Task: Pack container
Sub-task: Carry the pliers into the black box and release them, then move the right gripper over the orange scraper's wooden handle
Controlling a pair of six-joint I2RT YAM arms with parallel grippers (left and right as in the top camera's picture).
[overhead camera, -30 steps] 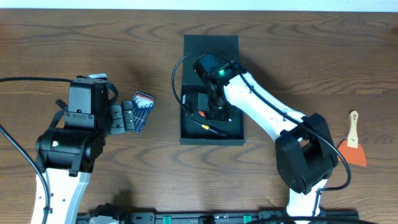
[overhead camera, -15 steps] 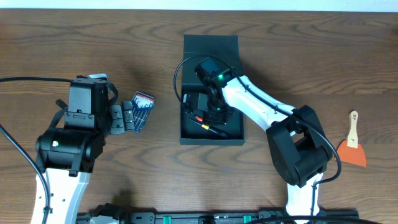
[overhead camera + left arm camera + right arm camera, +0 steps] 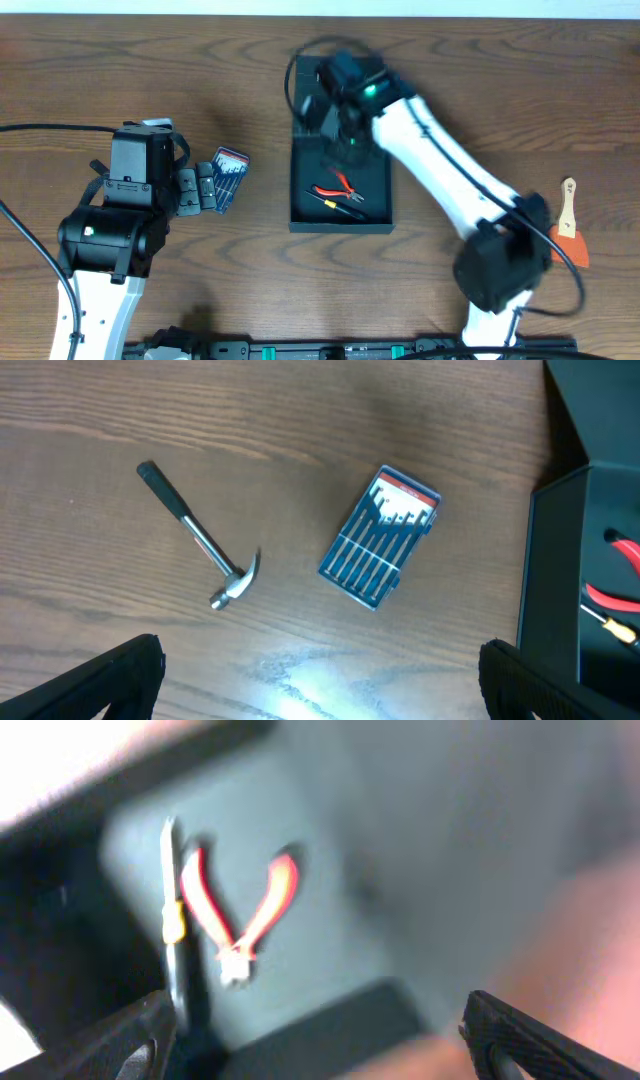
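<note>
Black left fingers [image 3: 100, 685] spread wide over the wooden worktop [image 3: 200, 420], gripping nothing; black right fingers [image 3: 130, 1040] are also apart and empty above the dark teal-black matte square container [image 3: 378, 205] at mid-worktop; the red-white label on the blue screwdriver case [image 3: 378, 537] is too small to read

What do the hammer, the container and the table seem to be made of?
Hammer: bright metal head and shaft, by the glint; dark grip, perhaps rubber. Container: matte dark rigid walls, probably plastic or board. Table: brown wood grain, possibly laminate.
</note>
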